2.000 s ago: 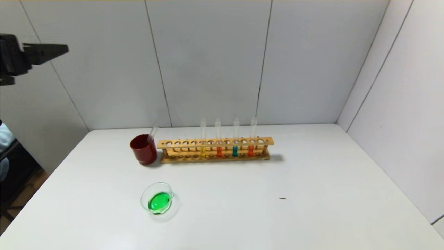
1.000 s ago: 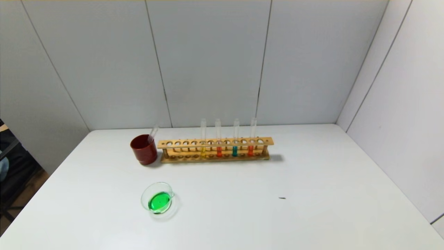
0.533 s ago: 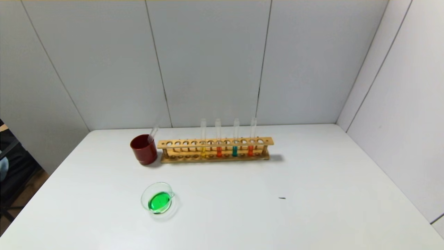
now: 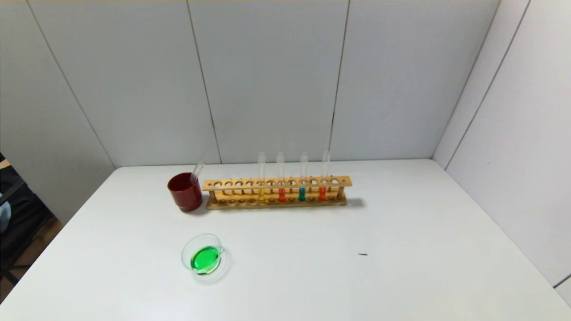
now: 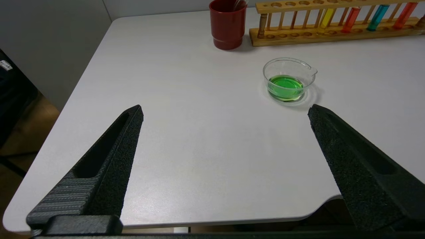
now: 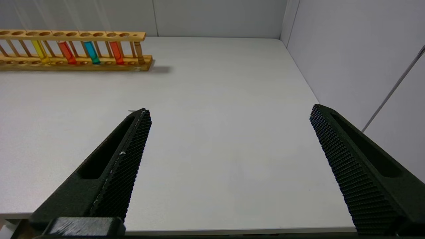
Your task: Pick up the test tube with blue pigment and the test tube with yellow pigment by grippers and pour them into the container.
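The clear glass container [image 4: 202,254] sits on the white table at front left and holds green liquid; it also shows in the left wrist view [image 5: 287,79]. A tube with yellow liquid [image 4: 261,178] and a tube with blue-teal liquid [image 4: 303,177] stand upright in the wooden rack [image 4: 276,192]; both show in the right wrist view, yellow [image 6: 41,50] and blue [image 6: 90,51]. Neither gripper shows in the head view. My left gripper [image 5: 225,111] is open and empty near the table's front left edge. My right gripper [image 6: 229,113] is open and empty near the front right edge.
A dark red cup [image 4: 184,191] with an empty clear tube leaning in it stands left of the rack. Two orange-red tubes [image 4: 281,178] [image 4: 324,176] stand in the rack. A small dark speck [image 4: 363,254] lies on the table. Grey walls close the back and right.
Two seconds ago my left gripper showed high at the far left of the head view; it has since left that view. Nothing on the table has moved.
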You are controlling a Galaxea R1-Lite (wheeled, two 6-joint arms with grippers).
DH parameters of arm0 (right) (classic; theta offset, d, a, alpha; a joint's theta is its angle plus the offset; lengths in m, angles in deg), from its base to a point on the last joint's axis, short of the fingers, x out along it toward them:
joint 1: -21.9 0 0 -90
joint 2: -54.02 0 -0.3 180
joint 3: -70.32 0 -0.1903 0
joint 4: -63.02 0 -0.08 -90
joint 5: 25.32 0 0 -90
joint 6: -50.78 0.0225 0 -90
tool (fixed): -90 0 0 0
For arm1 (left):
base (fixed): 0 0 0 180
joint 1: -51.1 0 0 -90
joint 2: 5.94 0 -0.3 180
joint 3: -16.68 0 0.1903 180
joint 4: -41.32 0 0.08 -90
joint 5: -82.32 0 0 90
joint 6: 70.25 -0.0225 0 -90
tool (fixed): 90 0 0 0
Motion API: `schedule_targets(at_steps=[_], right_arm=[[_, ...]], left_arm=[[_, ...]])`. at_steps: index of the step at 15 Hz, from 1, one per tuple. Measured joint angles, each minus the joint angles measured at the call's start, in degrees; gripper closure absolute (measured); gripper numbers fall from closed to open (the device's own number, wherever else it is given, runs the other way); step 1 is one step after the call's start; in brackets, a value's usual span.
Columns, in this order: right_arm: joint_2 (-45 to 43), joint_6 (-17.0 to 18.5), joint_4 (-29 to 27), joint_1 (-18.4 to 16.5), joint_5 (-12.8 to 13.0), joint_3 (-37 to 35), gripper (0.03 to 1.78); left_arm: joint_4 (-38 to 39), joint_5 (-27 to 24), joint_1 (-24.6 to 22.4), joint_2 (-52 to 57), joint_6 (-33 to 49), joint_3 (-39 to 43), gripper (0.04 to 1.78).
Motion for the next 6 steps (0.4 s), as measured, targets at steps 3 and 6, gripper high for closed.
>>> schedule_targets(at_steps=[3,6], right_arm=[[0.0,0.3,0.0,0.0,0.1,0.0,0.06],[0.0,0.4,0.0,0.0,0.1,0.0,0.06]], left_arm=[[-0.1,-0.1,0.0,0.0,-0.1,0.0,0.07],[-0.6,-0.1,0.0,0.0,-0.2,-0.2,0.07]])
